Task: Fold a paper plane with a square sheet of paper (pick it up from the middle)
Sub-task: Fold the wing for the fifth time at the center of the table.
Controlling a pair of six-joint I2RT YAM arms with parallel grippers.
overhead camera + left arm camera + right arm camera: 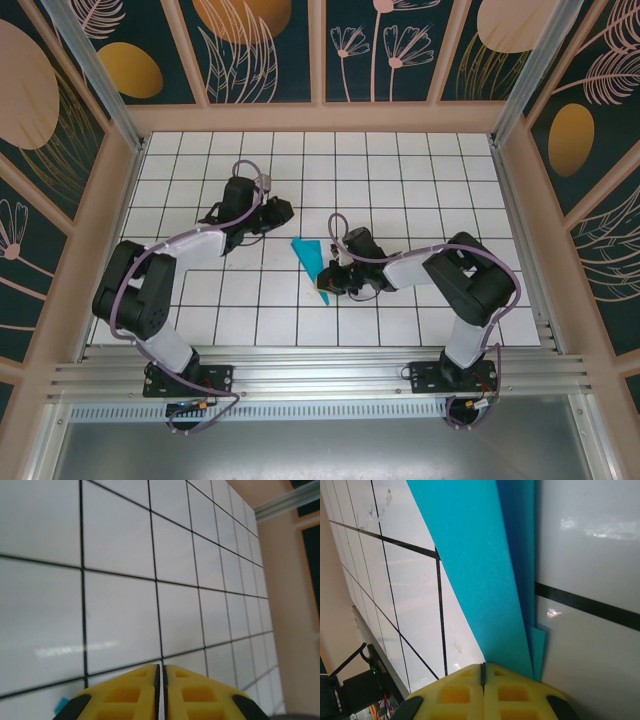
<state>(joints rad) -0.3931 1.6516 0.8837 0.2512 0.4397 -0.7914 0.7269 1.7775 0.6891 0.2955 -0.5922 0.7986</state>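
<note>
Closest to the camera in the top view, the left arm's base (190,378) is bolted to the near rail. From it the left arm (160,275) bends up over the white gridded tabletop (400,170). The left claw (280,212) sits above bare tiles, close to the paper. In its wrist view the left claw's yellow fingers (125,692) are slightly apart with nothing between them.

Right of it, near the middle of the tabletop, lies the teal paper (310,258). It is folded into a narrow layered shape that tapers to a point toward the near edge.

The right claw (335,278) is at the paper's right edge, close to the pointed end. In its wrist view its fingers (515,692) are closed tight on themselves. The paper's (485,570) narrow end reaches their tips, and whether they press on it cannot be told.
</note>
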